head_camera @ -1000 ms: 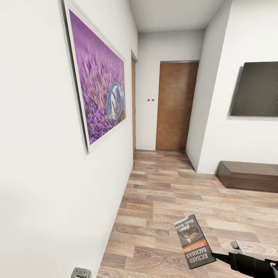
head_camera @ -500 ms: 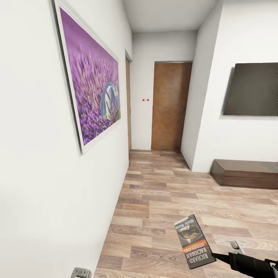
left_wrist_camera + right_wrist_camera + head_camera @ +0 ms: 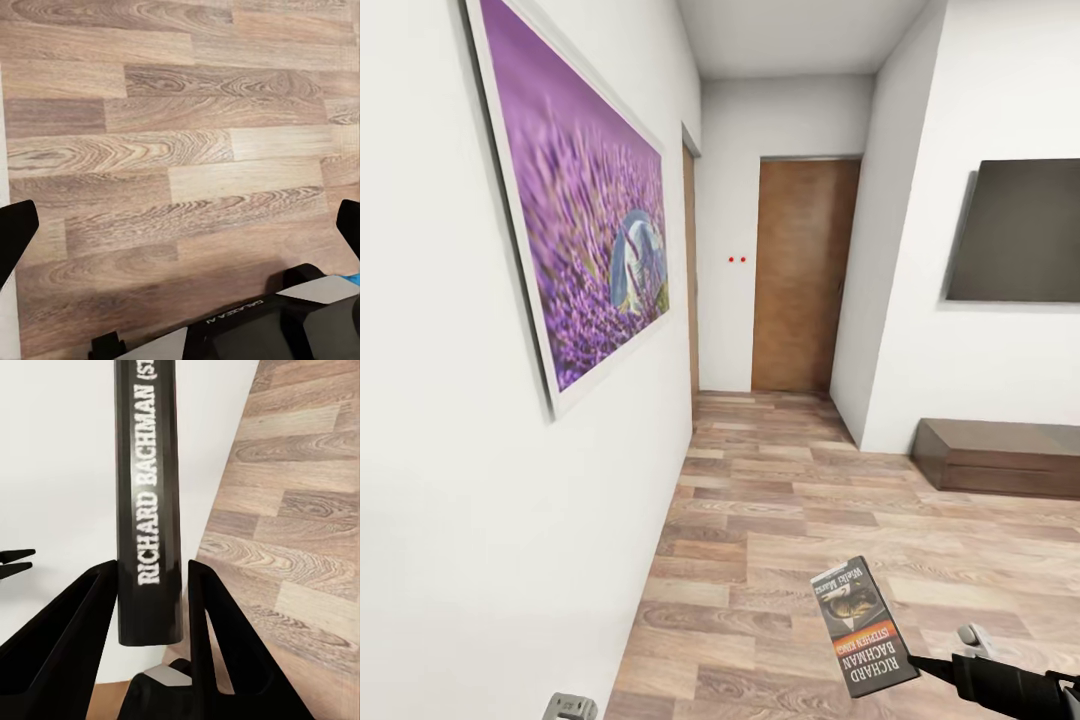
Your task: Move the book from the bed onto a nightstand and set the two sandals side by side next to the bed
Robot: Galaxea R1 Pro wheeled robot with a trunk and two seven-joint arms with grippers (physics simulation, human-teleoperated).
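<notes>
While the head view gives the book (image 3: pixel 862 626) cover-on, tilted, with its orange band and "RICHARD BACHMAN" legible, the right wrist view gives it edge-on: the black spine (image 3: pixel 148 502) with white lettering stands between the two black fingers (image 3: pixel 82 630) of the right gripper (image 3: pixel 150 615), which press it from both sides. So the book is clamped in that gripper, held in the air above the plank floor (image 3: pixel 810 500), near the left-hand wall (image 3: pixel 450 480). The left wrist view looks straight down on floor planks (image 3: pixel 172 150); the tips of the left gripper (image 3: pixel 180 229) sit at opposite edges of that picture, wide apart, with nothing between them.

Against half a second ago the whole head picture has shifted: the purple painting (image 3: pixel 580 230) looms larger and nearer the wall's left side, the dark panel (image 3: pixel 1015 230) and low cabinet (image 3: pixel 1000 455) beyond the wall have slid rightward. The camera moved; the book keeps its spot relative to the gripper.

The right arm (image 3: pixel 1010 685) reaches in from the right, pointing left, low and roughly level, the book standing up from its tip.
</notes>
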